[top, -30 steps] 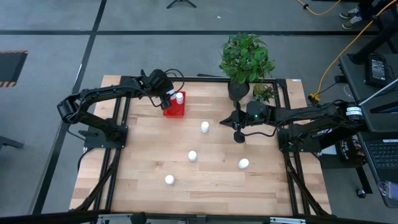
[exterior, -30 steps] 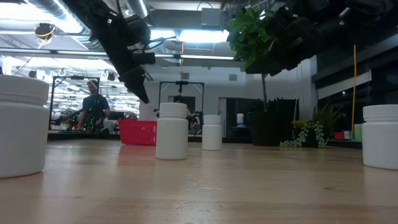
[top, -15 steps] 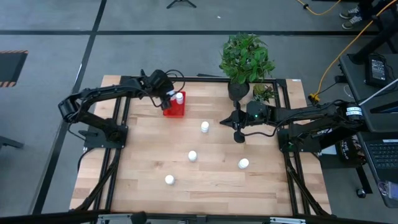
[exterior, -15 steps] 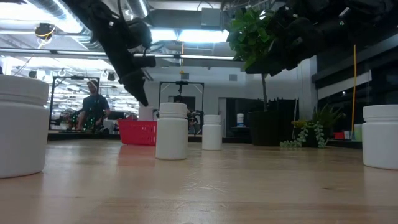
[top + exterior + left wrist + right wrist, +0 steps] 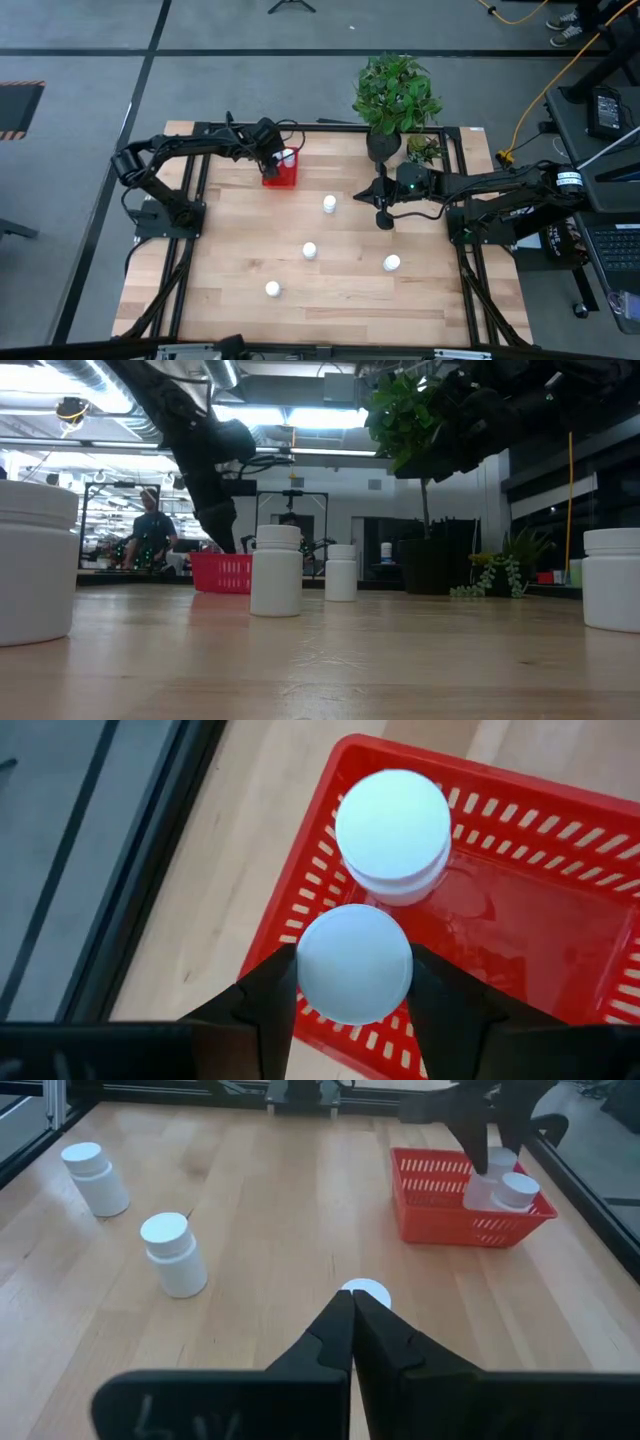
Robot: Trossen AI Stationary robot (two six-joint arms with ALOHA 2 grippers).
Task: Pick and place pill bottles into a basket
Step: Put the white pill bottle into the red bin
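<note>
Pale wooden planks on the worktop [image 5: 340, 290], smooth, inside a black metal frame. Small red basket [image 5: 281, 176] of slotted plastic with low walls, near the far left corner. Inside it one white round bottle [image 5: 393, 835] upright, smooth flat cap on top. Second bottle [image 5: 354, 963] held between the two dark fingers of the left hand [image 5: 278, 157], low over the basket's edge, just beside the first one; fingers pressed on its two sides. Cannot tell whether it touched the basket floor.

Four more bottles upright on the open wood, well apart: one [image 5: 329, 204] near the centre, one [image 5: 310, 250] below it, one [image 5: 391, 263] to the right, one [image 5: 272, 289] toward the front left. Right hand [image 5: 384, 221] well above the worktop near the centre bottle, fingers closed together, gripping nothing. Leafy green plant [image 5: 396, 92] in a dark pot at the far edge.

Compared with one second earlier: left arm reached further over the basket and came lower, the gripped bottle now at the basket. Right arm and loose bottles unchanged.
</note>
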